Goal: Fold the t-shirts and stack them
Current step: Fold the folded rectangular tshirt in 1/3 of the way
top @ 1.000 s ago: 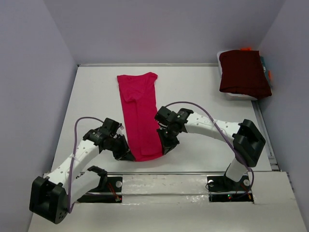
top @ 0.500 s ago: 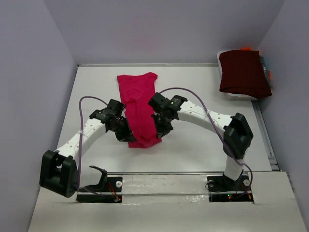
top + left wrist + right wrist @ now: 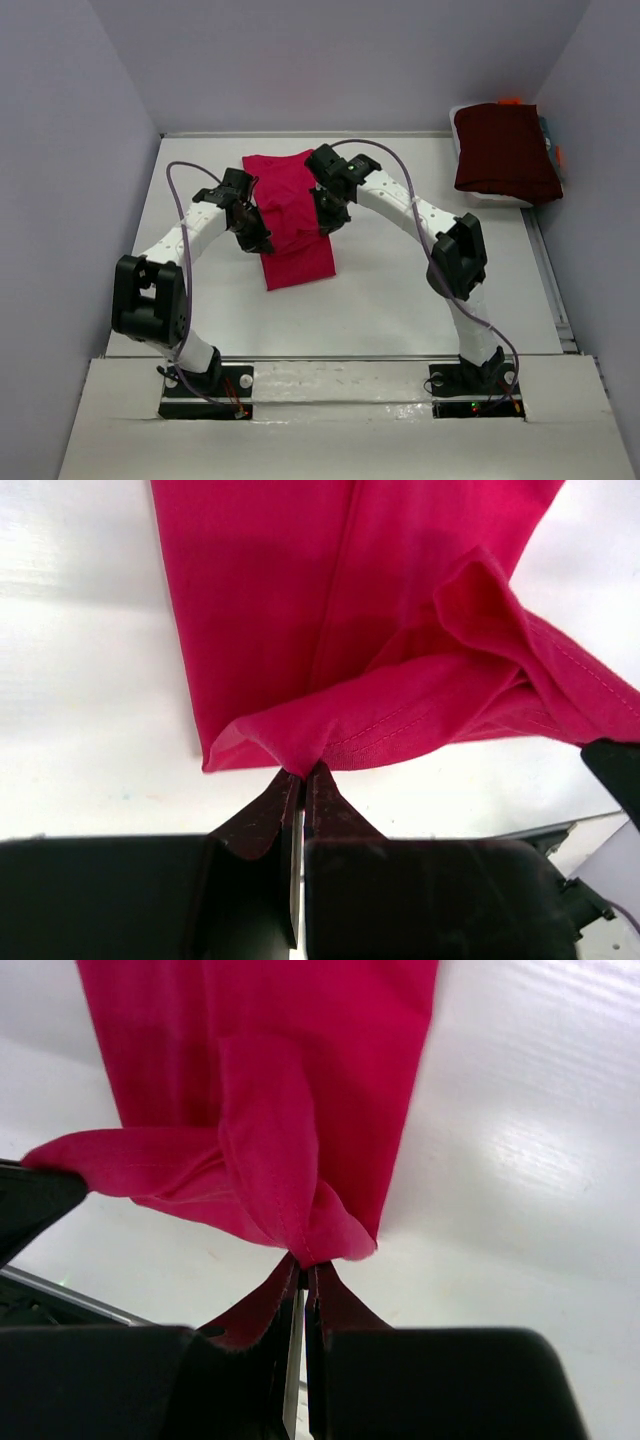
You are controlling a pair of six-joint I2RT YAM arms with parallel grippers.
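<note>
Bright crimson-pink against white, and everything out here is plain.
The pink t-shirt [image 3: 298, 258] is one solid crimson with no print, and the maroon t-shirt [image 3: 505, 150] is dark and just as plain. The table [image 3: 400, 290] is glossy white, the arms [image 3: 185, 245] white with black joints, the walls [image 3: 60, 150] pale lilac-grey.

No writing, label, brand, number or sign can be read anywhere, neither on the crimson-pink t-shirt [image 3: 297, 240], nor on the dark maroon folded garment [image 3: 505, 150], nor on the white table [image 3: 420, 290].
</note>
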